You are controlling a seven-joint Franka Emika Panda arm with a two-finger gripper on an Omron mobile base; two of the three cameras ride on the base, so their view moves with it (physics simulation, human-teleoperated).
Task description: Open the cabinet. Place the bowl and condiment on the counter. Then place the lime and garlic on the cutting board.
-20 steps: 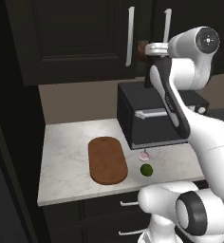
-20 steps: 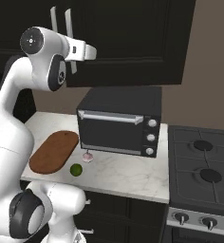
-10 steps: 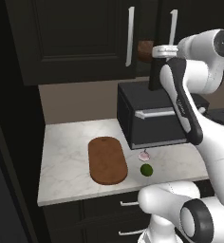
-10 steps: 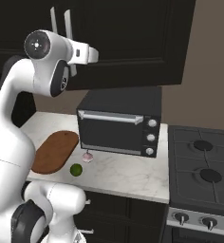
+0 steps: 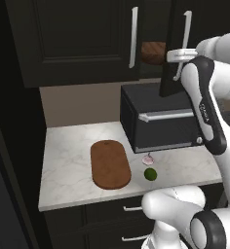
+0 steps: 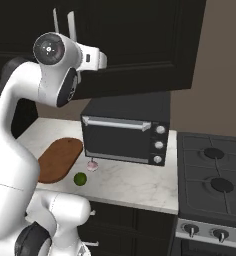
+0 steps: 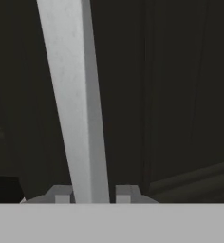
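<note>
Cabinet (image 5: 83,44) sits high on the wall, near-black; its right-hand door (image 5: 173,48) is swung partly out, edge toward the arm, long axis vertical. Handle (image 7: 76,104) on that door is a long silver bar, near upright in the base views, slightly tilted in the hand view, running up between the two fingertips. Gripper (image 7: 90,194) has its jaws pinched on this handle, a fingertip (image 7: 60,194) on each side of the bar. Bowl (image 5: 153,52), brown wood, shows in the gap behind the open door, on a shelf just beyond the jaws. Well below the jaws: black toaster oven (image 5: 161,121) on the marbled counter (image 5: 68,160), blocking the back right of the slab. Cutting board (image 5: 110,164) lies flat left of the oven, long axis running front to back. Garlic (image 5: 148,159) and lime (image 5: 150,174) rest just beside each other on the counter at the board's right, off the board. Stove (image 6: 215,185) stands right of the counter. Writing on the arm's forearm is too small to read.
</note>
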